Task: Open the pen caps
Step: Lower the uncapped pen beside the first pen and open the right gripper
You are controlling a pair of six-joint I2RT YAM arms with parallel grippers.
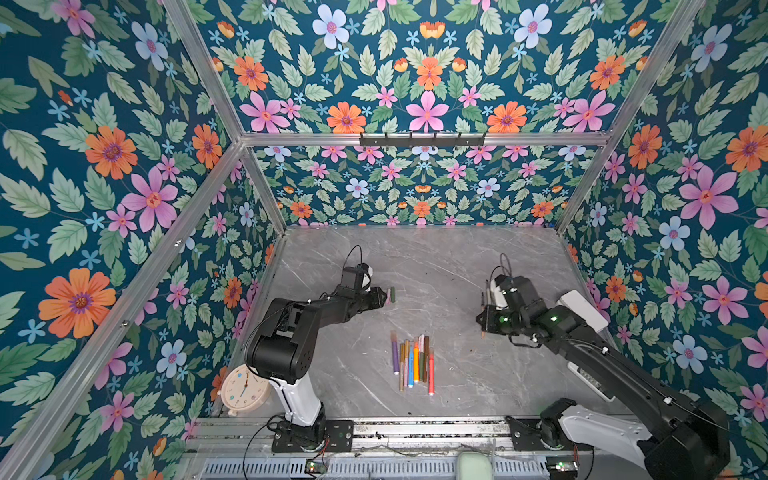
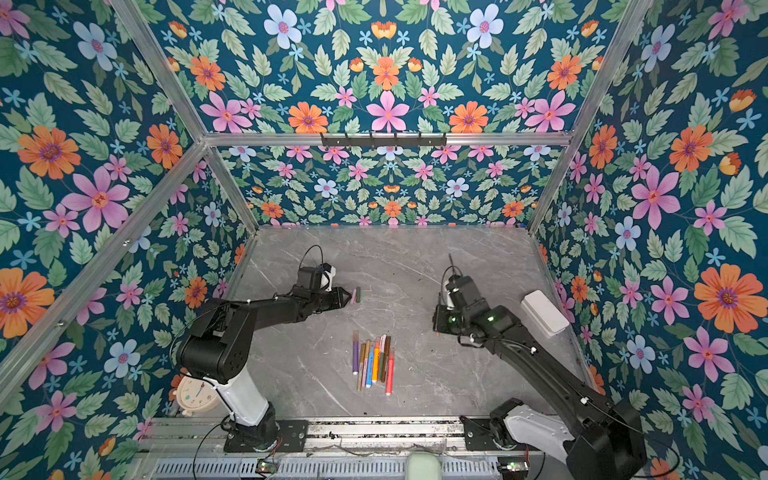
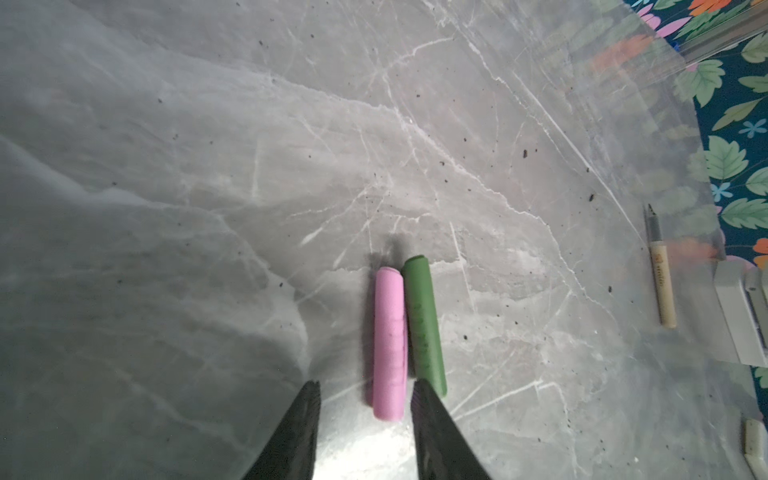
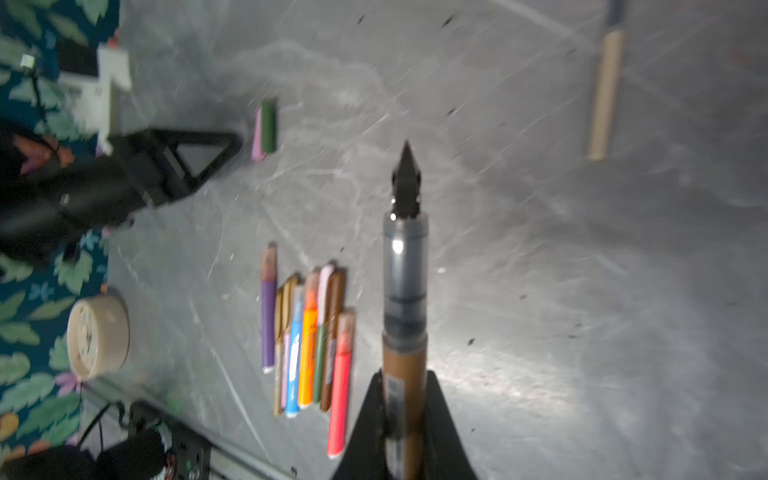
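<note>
- Left wrist view: the left gripper (image 3: 365,386) hangs low over the grey marbled bench (image 1: 457,270) with its jaws spread and holding nothing. The near end of the pink cap (image 3: 390,345) lies on the bench between the jaw tips.
- The green cap (image 3: 424,324) lies alongside the pink one, touching it. Both are short, smooth plastic cylinders. In both top views they sit at 3 o'clock from the left gripper, with their long axes running 12 to 6.
- The right gripper (image 4: 404,378) is pinched on the brown pen (image 4: 405,361), whose dark nib and clear collar are bare.
- The row of pens (image 1: 411,361) lies side by side, also running 12 to 6, at 5 o'clock from the left gripper and 8 o'clock from the right. Neither arm looks clearly nearer. Some caps appear to be on.
- A cream pen (image 3: 663,286) lies alone, well apart, with its nib exposed.
</note>
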